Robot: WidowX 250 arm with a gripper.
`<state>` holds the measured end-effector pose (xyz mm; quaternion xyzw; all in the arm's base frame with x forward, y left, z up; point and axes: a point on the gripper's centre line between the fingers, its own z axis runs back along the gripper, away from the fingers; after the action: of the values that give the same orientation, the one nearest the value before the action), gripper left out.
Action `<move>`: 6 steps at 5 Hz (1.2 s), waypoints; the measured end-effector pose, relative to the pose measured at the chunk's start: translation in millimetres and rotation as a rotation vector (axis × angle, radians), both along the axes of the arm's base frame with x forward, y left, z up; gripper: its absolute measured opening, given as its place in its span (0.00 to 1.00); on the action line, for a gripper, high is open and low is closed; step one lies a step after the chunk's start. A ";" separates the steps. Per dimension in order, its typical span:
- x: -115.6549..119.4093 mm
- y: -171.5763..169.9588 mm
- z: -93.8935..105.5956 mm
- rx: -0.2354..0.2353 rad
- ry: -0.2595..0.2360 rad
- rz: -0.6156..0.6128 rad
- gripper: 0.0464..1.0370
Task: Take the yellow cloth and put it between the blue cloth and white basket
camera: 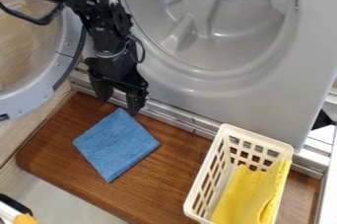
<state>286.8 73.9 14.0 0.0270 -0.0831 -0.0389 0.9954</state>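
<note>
Looking down at a slant through my fixed camera, I have the black two-finger gripper [119,100] at the upper left, pointing down beside the top corner of the blue cloth [117,144]. Its fingers are spread apart with nothing between them. The yellow cloth [247,196] is inside the white basket [196,188], at the lower right; it lies along the basket's right side, and its edge rides up onto the rim there. The basket is slatted plastic and stands on a brown wooden board [162,173]. On the same board, to the left of the basket and apart from it, the blue cloth lies flat, turned like a diamond. Behind the board I see a gray machine's round drum opening [204,20], and its round door [56,77] hangs open at the left.
</note>
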 end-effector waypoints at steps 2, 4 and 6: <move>-5.8 -2.9 -14.3 -0.008 0.054 0.065 0.96; -0.2 -100.9 27.0 0.098 -0.082 -0.025 0.96; -10.2 -194.7 41.1 0.046 -0.134 -0.049 0.96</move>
<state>276.5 -120.7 55.1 0.0501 -0.1492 -0.0634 0.9855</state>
